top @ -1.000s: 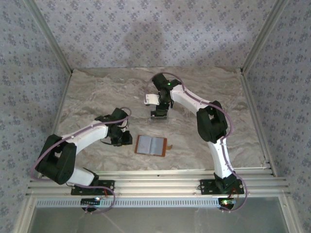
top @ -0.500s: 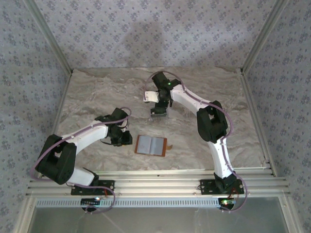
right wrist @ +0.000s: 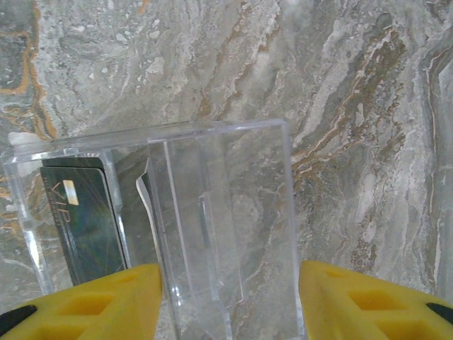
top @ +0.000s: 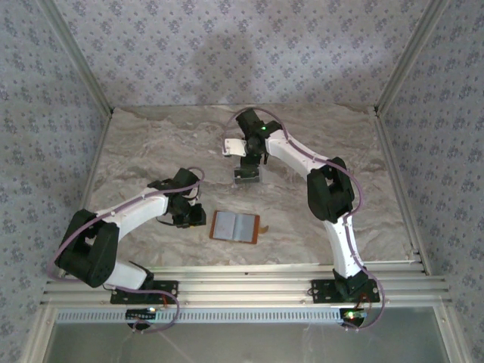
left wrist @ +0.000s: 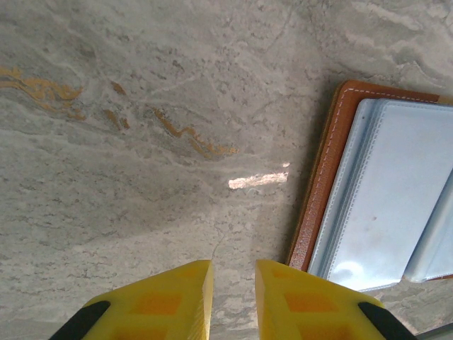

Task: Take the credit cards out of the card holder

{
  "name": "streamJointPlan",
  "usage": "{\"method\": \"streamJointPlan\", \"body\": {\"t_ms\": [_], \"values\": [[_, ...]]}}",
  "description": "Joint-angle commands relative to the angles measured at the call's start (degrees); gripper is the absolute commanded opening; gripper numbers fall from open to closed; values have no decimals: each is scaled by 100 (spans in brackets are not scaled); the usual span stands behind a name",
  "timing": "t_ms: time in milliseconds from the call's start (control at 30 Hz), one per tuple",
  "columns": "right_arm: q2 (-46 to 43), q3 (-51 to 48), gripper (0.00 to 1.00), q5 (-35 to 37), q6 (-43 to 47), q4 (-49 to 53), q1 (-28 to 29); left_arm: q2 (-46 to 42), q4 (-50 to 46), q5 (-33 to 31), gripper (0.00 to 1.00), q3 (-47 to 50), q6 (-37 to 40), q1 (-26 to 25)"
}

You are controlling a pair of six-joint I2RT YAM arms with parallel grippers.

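The right gripper (right wrist: 230, 287) has its yellow fingers (right wrist: 92, 301) spread wide at the bottom of the wrist view, pinching nothing. The clear rack (right wrist: 219, 205) stands below the gap between them. In the rack's left compartment, at the lower left of that frame, a dark card (right wrist: 85, 227) marked VIP stands on edge. The rim of a pale card (right wrist: 144, 195) shows in the slot just to its right, and the wider middle section looks bare.

The left gripper (left wrist: 233, 283) has its fingers close together with only a slim slit between them, and they hold nothing. It sits over the bare tabletop (left wrist: 141, 142), just left of the card holder (left wrist: 375, 205). The holder lies open at the right of that frame, a brown rim around grey-blue lining. Its sleeves look flat, and I cannot tell whether a card remains inside.

The step looks like the right arm working at the rack. It should rise straight up, clear of the walls, so the rack is not tipped. The left fingers are well placed to pin the holder's edge during any further pull.
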State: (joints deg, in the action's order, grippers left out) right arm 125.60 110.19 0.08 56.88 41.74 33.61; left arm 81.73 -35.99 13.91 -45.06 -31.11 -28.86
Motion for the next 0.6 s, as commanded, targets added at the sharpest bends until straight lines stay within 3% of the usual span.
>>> {"method": "streamJointPlan", "body": {"t_ms": [0,567], "values": [[107,196,55,154,102,-146,-1,-90,-148,59,23,-176,-22,43],[104,23,57,511,-81,-1140,3,-214,-198,14,23,-139,-24,47]]}}
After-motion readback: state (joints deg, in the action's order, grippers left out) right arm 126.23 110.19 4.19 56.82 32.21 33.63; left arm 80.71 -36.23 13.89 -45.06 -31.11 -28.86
